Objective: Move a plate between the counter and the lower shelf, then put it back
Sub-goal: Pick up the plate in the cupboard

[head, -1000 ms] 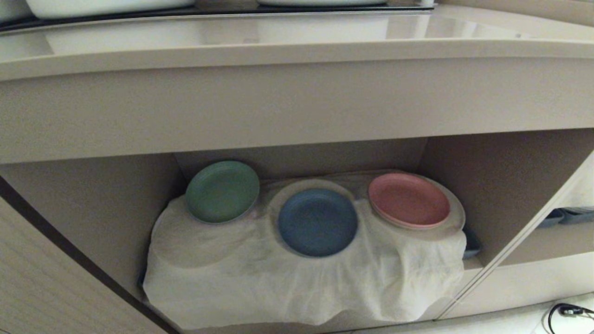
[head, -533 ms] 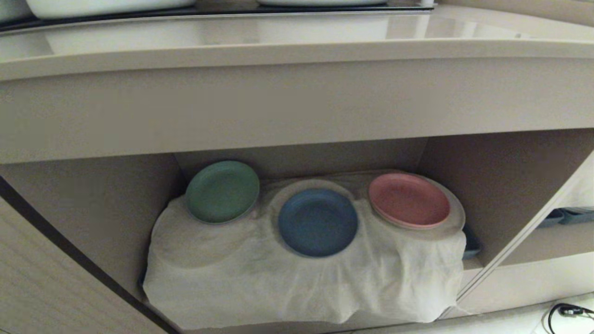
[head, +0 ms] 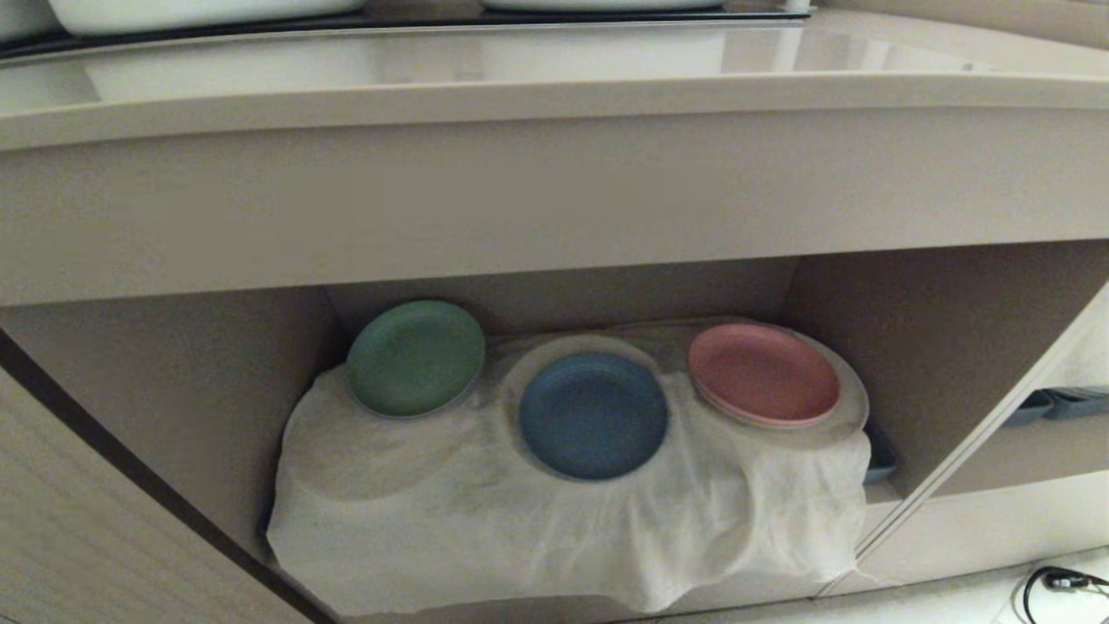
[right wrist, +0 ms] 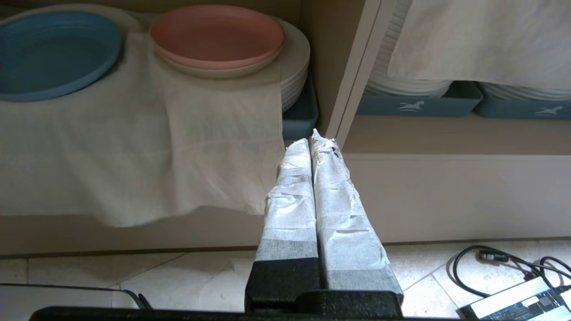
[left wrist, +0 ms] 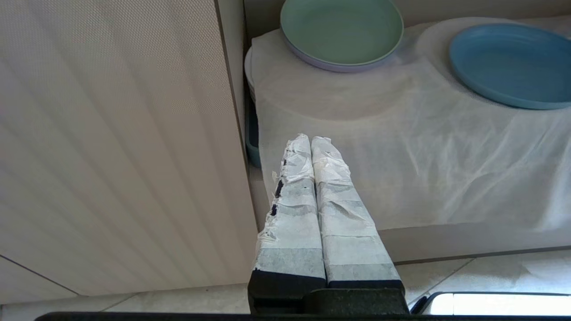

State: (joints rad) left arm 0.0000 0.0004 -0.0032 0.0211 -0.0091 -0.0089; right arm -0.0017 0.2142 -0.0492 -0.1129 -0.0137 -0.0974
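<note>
The light-blue plate (head: pixel 593 414) lies flat on the wrinkled white cloth (head: pixel 485 529) in the lower shelf (head: pixel 918 347), in the middle between two other plates. It also shows in both wrist views, as plate (left wrist: pixel 513 62) and plate (right wrist: pixel 53 53). The beige counter (head: pixel 554 61) runs above the recess. My left gripper (left wrist: pixel 311 140) is shut and empty, low in front of the cloth's left part. My right gripper (right wrist: pixel 311 141) is shut and empty, low before the cloth's right corner near the divider panel. Neither gripper shows in the head view.
A green plate (head: pixel 416 357) and a pink plate (head: pixel 764 373) flank the blue one. White stacked plates (right wrist: pixel 294 76) sit under the cloth on blue-grey trays (right wrist: pixel 419 104). A divider panel (right wrist: pixel 352 67) bounds the recess on the right and a cabinet door (left wrist: pixel 111 133) on the left. Cables (right wrist: pixel 504 263) lie on the floor.
The cloth's front right hem has shifted a little and hangs slightly higher. The three plates have not moved.
</note>
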